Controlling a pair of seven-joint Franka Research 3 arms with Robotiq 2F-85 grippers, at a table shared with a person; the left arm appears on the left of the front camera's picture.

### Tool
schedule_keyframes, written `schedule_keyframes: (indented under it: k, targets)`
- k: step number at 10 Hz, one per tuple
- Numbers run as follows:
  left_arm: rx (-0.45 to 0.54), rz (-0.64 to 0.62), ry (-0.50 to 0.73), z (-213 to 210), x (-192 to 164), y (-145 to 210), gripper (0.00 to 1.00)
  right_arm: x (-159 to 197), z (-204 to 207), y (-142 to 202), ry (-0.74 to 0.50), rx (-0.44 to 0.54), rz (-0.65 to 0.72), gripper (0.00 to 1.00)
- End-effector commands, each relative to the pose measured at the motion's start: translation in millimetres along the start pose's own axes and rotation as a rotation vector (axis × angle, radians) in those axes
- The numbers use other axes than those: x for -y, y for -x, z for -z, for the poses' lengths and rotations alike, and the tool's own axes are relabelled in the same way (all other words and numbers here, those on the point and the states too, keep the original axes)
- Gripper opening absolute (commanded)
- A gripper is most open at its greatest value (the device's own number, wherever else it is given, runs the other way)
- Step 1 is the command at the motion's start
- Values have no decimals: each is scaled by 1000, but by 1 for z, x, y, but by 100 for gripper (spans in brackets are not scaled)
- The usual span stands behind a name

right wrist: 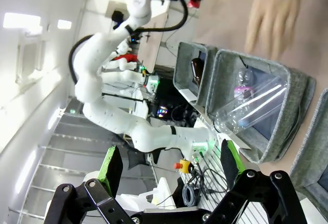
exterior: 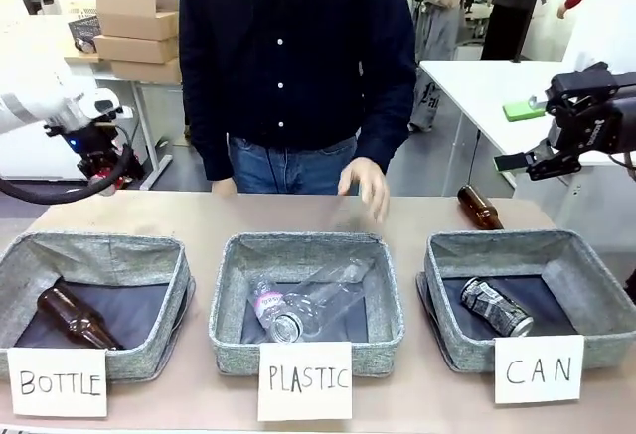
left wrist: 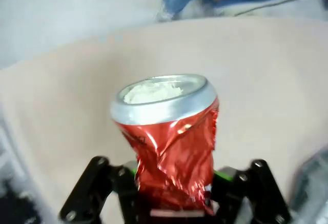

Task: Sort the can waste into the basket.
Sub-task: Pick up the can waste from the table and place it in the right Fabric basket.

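A pale tabletop (exterior: 199, 216) carries three grey fabric rectangular baskets in a row along its near edge. The rightmost, the grey fabric basket with a white "CAN" sign (exterior: 586, 340), already holds a crushed black and silver metal drink can (exterior: 496, 307). The middle basket signed "PLASTIC" (exterior: 229, 340) holds clear bottles, and the left basket signed "BOTTLE" (exterior: 149, 345) holds a brown glass bottle.

The left hand (left wrist: 174, 180), raised at the far left above the tabletop, grips a dented red metal drink can (left wrist: 171, 147) by its lower end. The right hand (right wrist: 169, 165) hangs raised at the right, its fingers spread apart and empty.

Likely risks: the red can must cross the whole row, so an early release would drop it into the wrong basket. A person's hand (exterior: 366, 184) hovers over the middle of the tabletop and could be struck. The crumpled can may slip.
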State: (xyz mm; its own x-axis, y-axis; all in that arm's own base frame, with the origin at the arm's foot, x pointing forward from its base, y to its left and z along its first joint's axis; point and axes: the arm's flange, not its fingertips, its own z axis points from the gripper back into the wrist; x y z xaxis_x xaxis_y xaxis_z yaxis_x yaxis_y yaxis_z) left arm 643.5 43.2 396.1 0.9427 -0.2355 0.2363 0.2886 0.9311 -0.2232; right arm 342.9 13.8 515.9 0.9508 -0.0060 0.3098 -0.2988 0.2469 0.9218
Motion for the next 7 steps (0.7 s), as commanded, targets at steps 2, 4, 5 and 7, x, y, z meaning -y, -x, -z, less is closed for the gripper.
schedule_keyframes:
  k: [2,4,5,7]
  targets:
    - [172,389,269,-104,65,120,0,-1,-1,-1,0,-9,-20,100]
    - [272,729,389,-135,112,200,0,-1,-1,-1,0,-9,-20,100]
    - [317,808,392,-134,125,218,0,-1,-1,-1,0,-9,-20,100]
    - [278,679,324,-138,126,189,0,-1,-1,-1,0,-9,-20,100]
